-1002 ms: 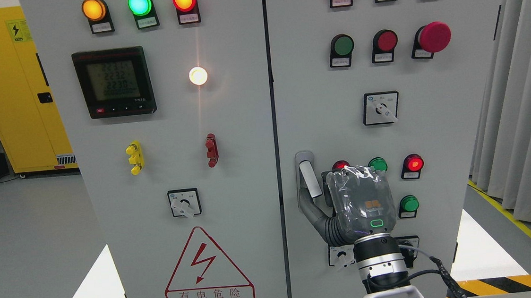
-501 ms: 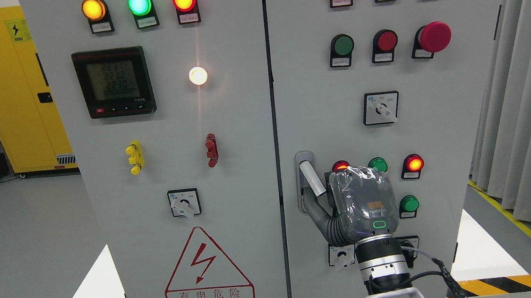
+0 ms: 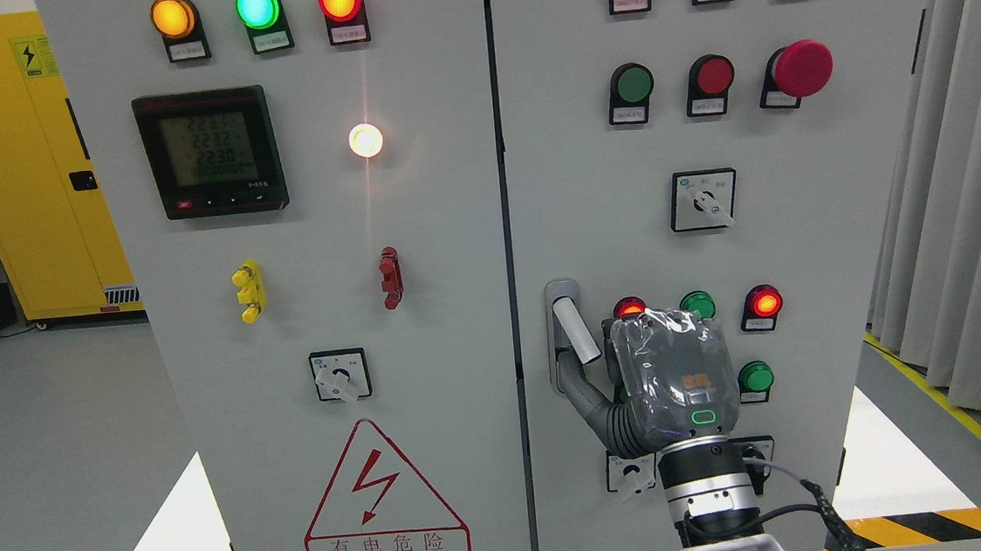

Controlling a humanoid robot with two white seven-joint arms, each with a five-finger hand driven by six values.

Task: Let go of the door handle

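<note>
**Op:** Low on the right door [image 3: 802,225], my right hand [image 3: 672,384] sits with its back to the camera, wrapped in clear film. The handle [image 3: 573,328] is just left of it, by the seam between the doors, under the rotary switch [image 3: 703,199].

**Obs:** What moved in the last second?

**Op:** The handle's free end swung out. A second ago it was already tilted toward the hand; half a second ago it had tipped slightly further, and now it sits tilted the same way. The hand drifted slightly right and down over that time. The thumb [image 3: 583,391] reaches up-left under the handle's lower end.

**Obs:** Holding it or off it?

**Op:** I cannot tell. The fingers are hidden behind the back of the hand. The thumb looks to be touching or just beside the handle's lower end, and I can't see a gap.

**Obs:** Meaning for the release?

**Op:** My read is that the turn is done, since the handle stopped changing angle, and the small retreat suggests letting go has begun but isn't finished. Next I'd clear the thumb down and right without dragging the handle back. The lit red lamp [image 3: 629,306] and green lamp [image 3: 698,304] sit just above the knuckles.

**Obs:** Left arm?

**Op:** Not in view.
</note>
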